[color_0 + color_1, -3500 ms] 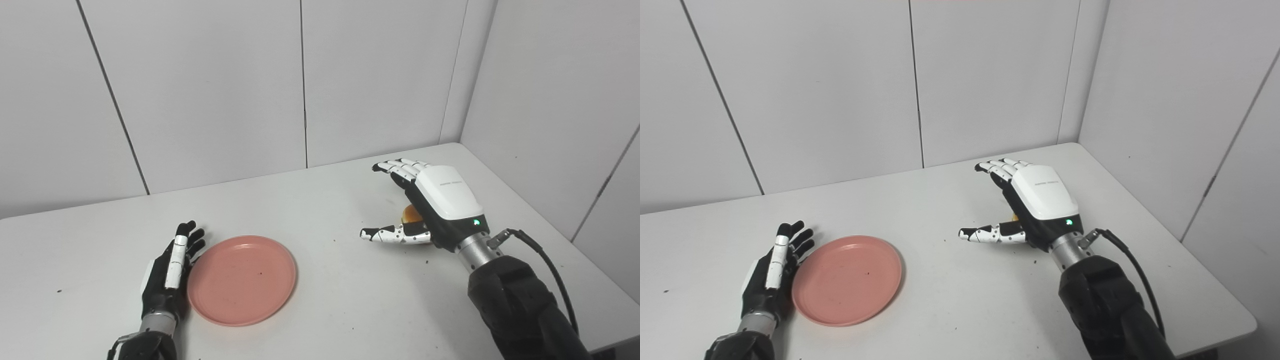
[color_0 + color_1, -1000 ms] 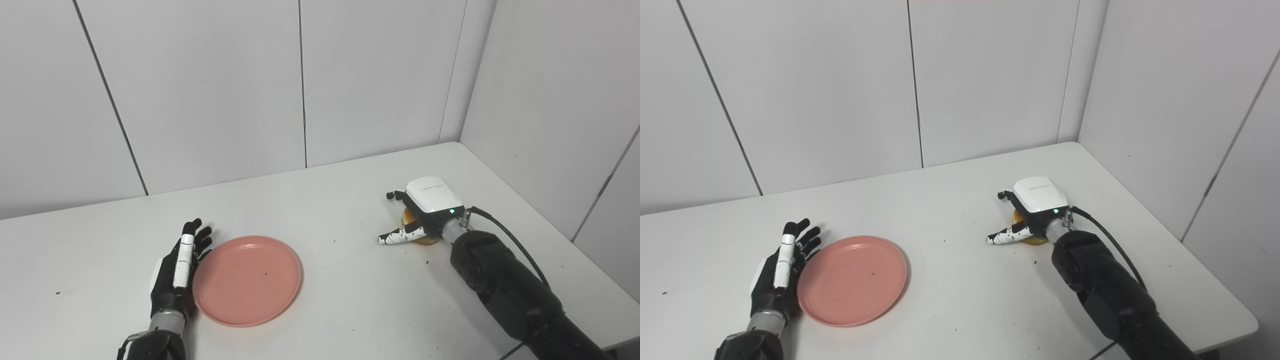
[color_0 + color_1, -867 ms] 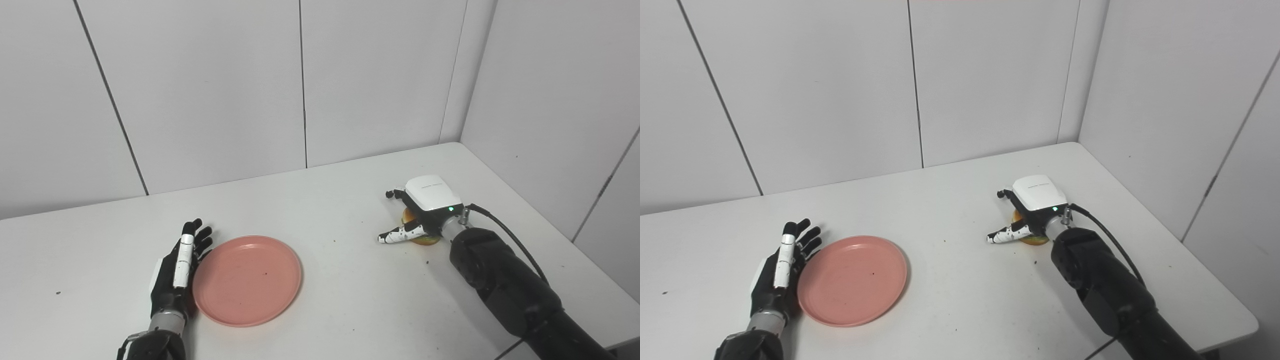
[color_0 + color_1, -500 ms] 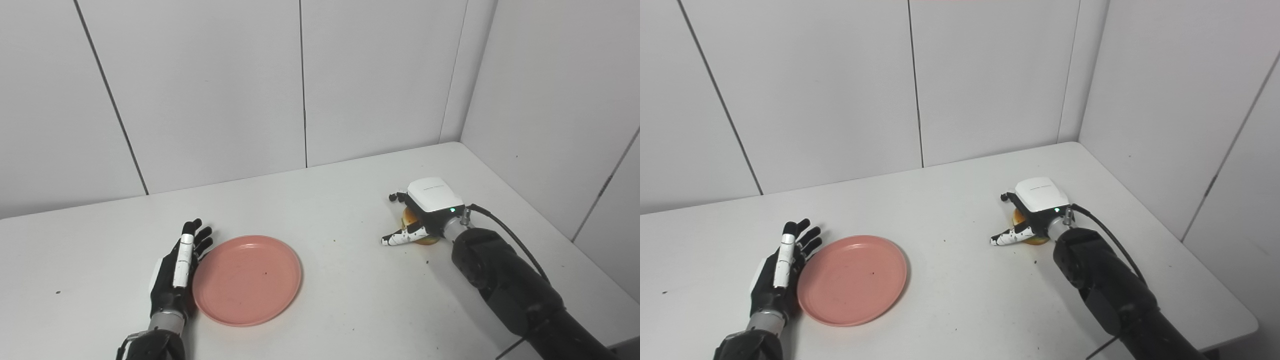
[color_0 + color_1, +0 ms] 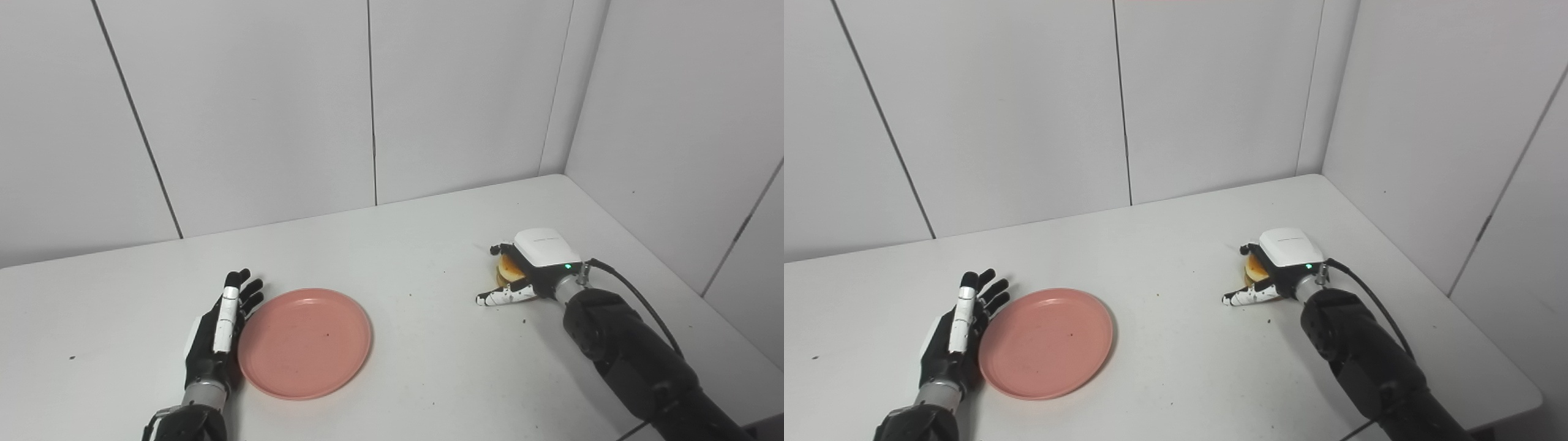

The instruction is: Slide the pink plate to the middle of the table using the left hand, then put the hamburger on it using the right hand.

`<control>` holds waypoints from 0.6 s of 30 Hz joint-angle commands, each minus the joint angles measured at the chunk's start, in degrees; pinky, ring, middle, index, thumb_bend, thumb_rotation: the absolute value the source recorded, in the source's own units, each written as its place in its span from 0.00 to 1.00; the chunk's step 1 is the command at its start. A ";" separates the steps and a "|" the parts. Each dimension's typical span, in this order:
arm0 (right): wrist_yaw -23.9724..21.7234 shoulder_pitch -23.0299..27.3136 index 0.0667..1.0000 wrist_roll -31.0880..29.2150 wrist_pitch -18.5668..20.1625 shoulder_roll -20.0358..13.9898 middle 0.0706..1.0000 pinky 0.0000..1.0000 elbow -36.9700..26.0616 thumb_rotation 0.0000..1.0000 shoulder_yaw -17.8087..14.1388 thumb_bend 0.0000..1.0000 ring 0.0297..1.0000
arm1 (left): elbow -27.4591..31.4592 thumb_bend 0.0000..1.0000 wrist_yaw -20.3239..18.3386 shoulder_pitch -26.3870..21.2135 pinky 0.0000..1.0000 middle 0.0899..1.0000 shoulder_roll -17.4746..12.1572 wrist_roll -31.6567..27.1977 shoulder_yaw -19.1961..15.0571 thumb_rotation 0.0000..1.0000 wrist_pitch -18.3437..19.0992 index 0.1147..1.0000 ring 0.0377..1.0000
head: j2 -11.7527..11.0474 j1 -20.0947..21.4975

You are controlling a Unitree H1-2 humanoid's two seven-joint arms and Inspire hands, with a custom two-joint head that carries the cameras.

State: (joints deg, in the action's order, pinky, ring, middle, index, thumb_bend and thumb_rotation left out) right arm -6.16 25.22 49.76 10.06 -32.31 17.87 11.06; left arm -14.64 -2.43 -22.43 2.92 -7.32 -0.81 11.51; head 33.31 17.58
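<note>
left eye view: pink plate (image 5: pixel 304 344) lies flat on the white table (image 5: pixel 404 380), left of centre and toward the near edge, w/ a few dark specks on its face. nothing on it. left hand (image 5: pixel 219 331) sits just beside the plate's left rim, edge-on, black palm side facing the plate, fingers (image 5: pixel 248 290) straight and a bit fanned, pointing away from the robot; holds nothing. looks to be touching the rim or v. close, can't tell which. hamburger (image 5: pixel 509 269) is well apart from the plate, over on the right half of the table, tan bun mostly hidden under the right hand (image 5: pixel 531 264). right hand's white back faces up, fingers curled down over the far side of the burger, thumb (image 5: pixel 503 297) stretched out to the left low along the table at the near side. so the hand is wrapped over the burger, but whether it's truly clamped tight or lifted off the table can't be told from here. right eye view shows the same: burger (image 5: pixel 1255 267) tucked under the white hand shell (image 5: pixel 1291 247), black forearm and a cable running back toward the bottom right. small dark crumbs scattered on the table near the right hand. grey panel walls (image 5: pixel 257 104) behind, and to the right, meeting at the table's far right corner.
</note>
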 commanded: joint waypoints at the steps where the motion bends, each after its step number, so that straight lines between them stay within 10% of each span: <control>1: 2.68 0.49 0.72 -0.45 1.64 -0.33 0.70 0.46 1.18 0.56 -1.05 0.81 0.60 | 1.60 0.81 -0.28 -1.53 0.89 0.87 -0.14 0.55 0.53 0.89 0.08 0.87 0.91 | 0.11 -0.12; 7: 16.53 0.07 0.61 -2.59 -4.00 1.23 0.57 0.31 10.52 0.20 -0.89 0.65 0.40 | 2.03 0.81 -0.16 -1.59 0.89 0.87 -0.25 0.57 0.48 0.89 0.75 0.86 0.91 | 0.37 -0.53; 18: 25.61 0.83 0.47 -7.18 -8.99 1.40 0.43 0.35 18.70 0.01 1.51 0.52 0.41 | 2.67 0.80 -0.25 -1.59 0.90 0.87 -0.18 0.55 0.63 0.89 1.20 0.87 0.91 | 0.53 -0.61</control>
State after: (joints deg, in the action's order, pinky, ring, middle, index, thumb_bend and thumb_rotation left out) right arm 20.51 26.85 41.28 -0.11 -29.40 33.64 11.96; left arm -14.05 -2.43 -22.26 2.83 -7.22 -0.56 12.81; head 33.84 17.05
